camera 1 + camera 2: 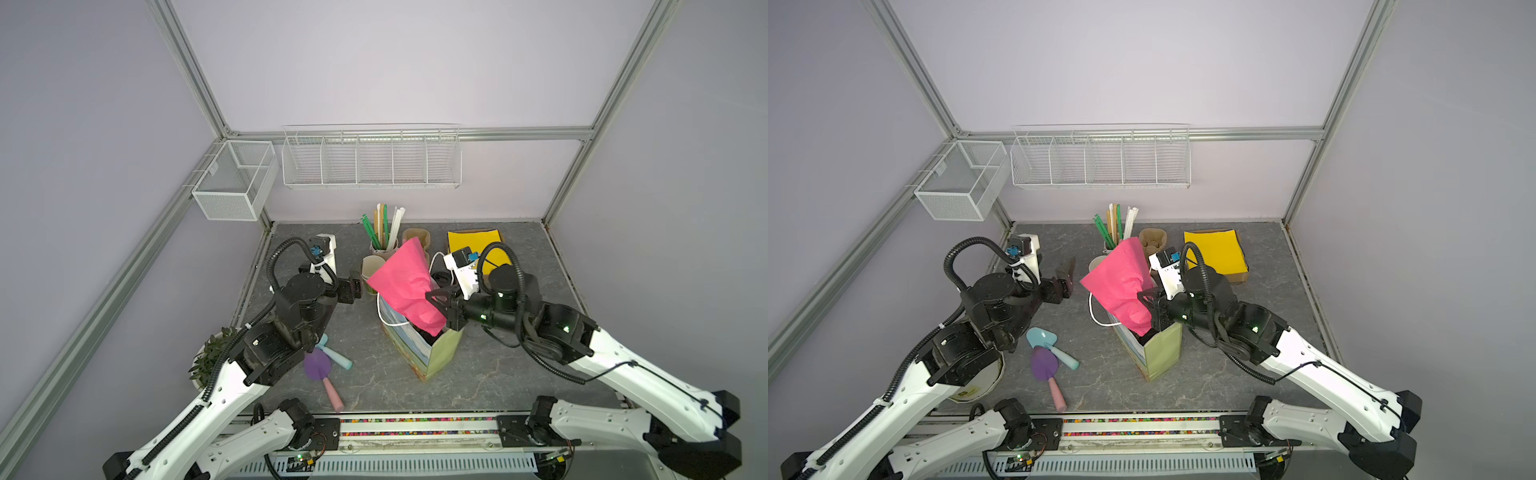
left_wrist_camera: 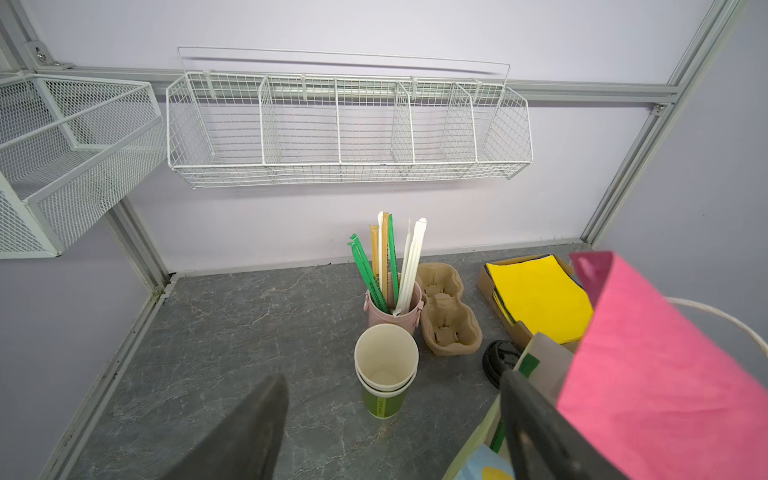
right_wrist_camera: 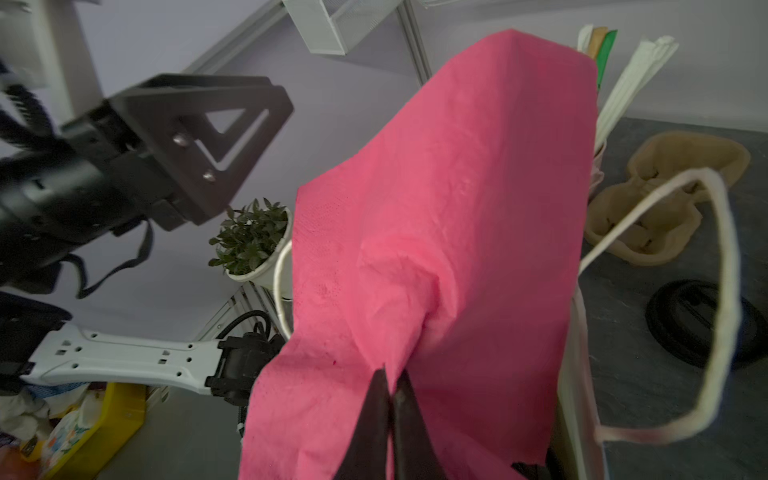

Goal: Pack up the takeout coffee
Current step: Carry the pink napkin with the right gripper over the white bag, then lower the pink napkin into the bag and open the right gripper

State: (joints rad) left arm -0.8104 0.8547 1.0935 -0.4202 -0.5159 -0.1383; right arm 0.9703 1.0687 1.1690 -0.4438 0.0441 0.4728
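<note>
Right gripper (image 3: 392, 374) is clamped on the pink tissue-paper sheet (image 3: 457, 208) above the pale green paper carrier bag (image 1: 442, 349). Left gripper (image 2: 390, 376) stands wide, empty. The lidded green paper coffee cup is not visible and is probably already bagged. Step in hand: tissue insertion. Next move: lower the sheet into the bag, then release.

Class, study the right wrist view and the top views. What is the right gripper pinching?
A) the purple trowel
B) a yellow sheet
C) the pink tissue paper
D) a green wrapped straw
C: the right gripper is shut on a fold of the pink tissue paper, which sticks up out of the paper bag.
</note>
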